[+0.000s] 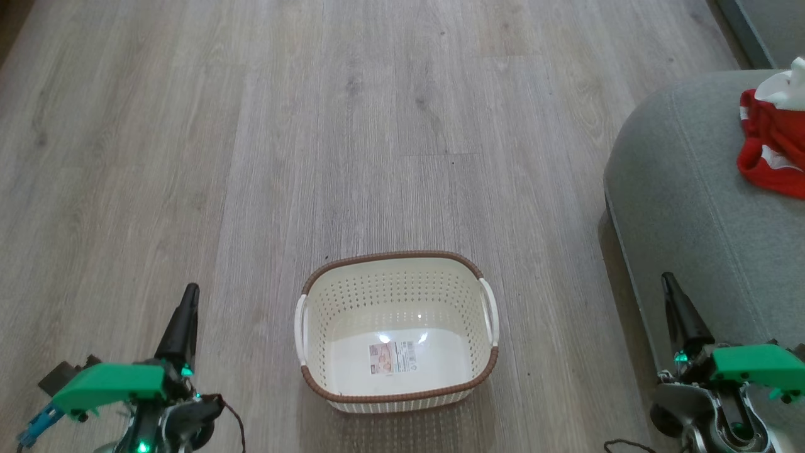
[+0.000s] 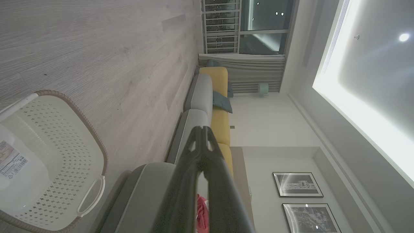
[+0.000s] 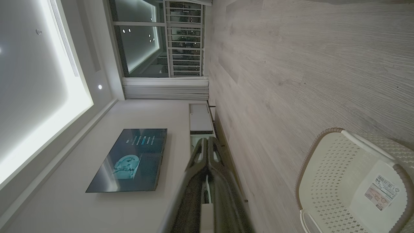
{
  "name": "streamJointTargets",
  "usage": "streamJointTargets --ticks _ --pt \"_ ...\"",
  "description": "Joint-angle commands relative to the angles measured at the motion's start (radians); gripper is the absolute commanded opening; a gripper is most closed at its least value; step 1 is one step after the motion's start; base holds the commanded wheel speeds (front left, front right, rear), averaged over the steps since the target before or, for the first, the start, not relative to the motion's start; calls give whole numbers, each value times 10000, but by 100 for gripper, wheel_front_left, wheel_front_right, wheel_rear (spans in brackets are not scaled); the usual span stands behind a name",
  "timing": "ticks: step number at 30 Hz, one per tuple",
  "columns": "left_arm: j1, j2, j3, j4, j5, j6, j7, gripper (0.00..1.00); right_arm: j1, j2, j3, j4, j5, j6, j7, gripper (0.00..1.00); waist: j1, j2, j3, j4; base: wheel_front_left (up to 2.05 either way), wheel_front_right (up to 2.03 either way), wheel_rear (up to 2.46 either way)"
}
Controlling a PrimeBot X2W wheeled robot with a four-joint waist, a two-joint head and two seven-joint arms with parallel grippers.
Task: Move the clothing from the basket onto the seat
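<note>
1. The wood-plank floor (image 1: 377,126) takes up most of the head view, and the robot faces it with both arms low at the bottom corners.
2. The seat (image 1: 685,207) is a grey-green cushion with a rounded corner at the right. It stands near the basket without touching it.
3. The basket (image 1: 396,255) stands upright on the floor between the two arms. Its perforated walls and pale bottom are bare, with no fabric inside.
4. The clothing (image 1: 770,151) lies bunched on the seat near the right edge of the head view. It is a red heap with white parts on top, well apart from the basket.
5. The left gripper (image 1: 190,290) and the right gripper (image 1: 668,278) point up the view. Each has its two dark fingers pressed together with nothing between them.
6. The paper label (image 1: 393,357) on the basket floor is plainly exposed.
7. Judging from this, the transfer looks complete and the step in hand is the finish. The next move calls for little, perhaps only checking that the garment sits securely on the cushion while both arms stay clear of basket and seat.
</note>
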Motion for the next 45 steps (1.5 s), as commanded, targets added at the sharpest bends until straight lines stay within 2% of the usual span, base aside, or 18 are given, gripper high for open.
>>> streamJointTargets --ticks 1,45 --pt "-411 62 361 -349 -64 -92 77 0 -560 -41 175 -389 56 -2 45 0 0 -1 0 1 0 0 0" --pt "-410 62 359 -351 -66 -92 75 0 -560 -41 177 -389 57 -2 44 0 0 -1 0 1 0 0 0"
